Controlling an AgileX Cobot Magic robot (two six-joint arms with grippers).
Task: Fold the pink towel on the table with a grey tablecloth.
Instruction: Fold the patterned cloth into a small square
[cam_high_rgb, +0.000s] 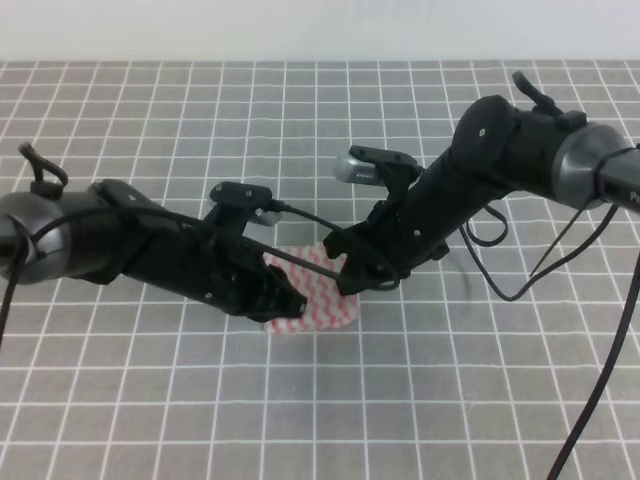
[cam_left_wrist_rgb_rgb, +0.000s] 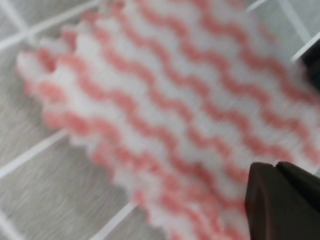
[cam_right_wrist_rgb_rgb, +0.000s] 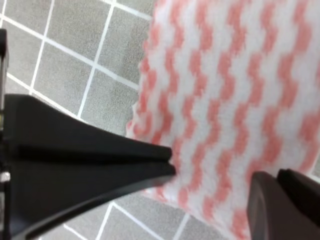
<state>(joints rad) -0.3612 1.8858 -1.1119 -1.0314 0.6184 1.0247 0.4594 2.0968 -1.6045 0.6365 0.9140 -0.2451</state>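
Note:
The pink towel (cam_high_rgb: 322, 306) lies on the table with a grey tablecloth (cam_high_rgb: 420, 400), and both arms meet over it. My left gripper (cam_high_rgb: 290, 298) is down at its left edge. In the right wrist view the left gripper (cam_right_wrist_rgb_rgb: 171, 160) comes in as a dark wedge with both fingers pressed together, tip on the towel (cam_right_wrist_rgb_rgb: 240, 90) edge; I cannot tell if cloth is pinched. My right gripper (cam_high_rgb: 352, 280) sits low at the far right corner. Only one dark fingertip (cam_right_wrist_rgb_rgb: 285, 205) of it shows. The left wrist view is blurred towel (cam_left_wrist_rgb_rgb: 165, 100) and a fingertip (cam_left_wrist_rgb_rgb: 282, 200).
Loose black cables (cam_high_rgb: 520, 275) hang from the right arm over the cloth. The table's back edge (cam_high_rgb: 320, 63) meets a white wall. Grey grid cloth (cam_high_rgb: 150, 400) stretches out on every side of the towel.

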